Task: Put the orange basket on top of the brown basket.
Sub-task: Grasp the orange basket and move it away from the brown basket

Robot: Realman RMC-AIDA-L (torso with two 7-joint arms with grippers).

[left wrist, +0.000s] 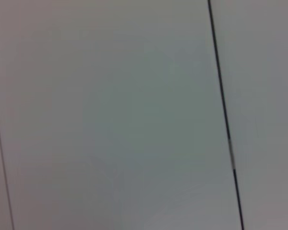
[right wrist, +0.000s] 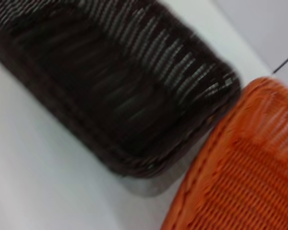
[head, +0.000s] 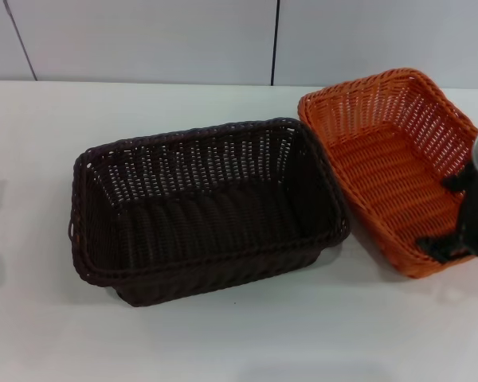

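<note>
A: Positions?
B: Brown basket [head: 207,211] mid-bench [head: 48,334]. Orange basket [head: 394,159] on its right, rims touching or overlapping at the far corner; cannot tell which.
A: Right pincer [head: 454,215]?
B: At the orange basket's near right rim, partly cut off at the frame edge. Dark fingers [head: 442,245] straddle the rim; they are open.
A: Left pincer?
B: Out of sight. Its wrist view shows only pale wall [left wrist: 110,120] with dark seams.
</note>
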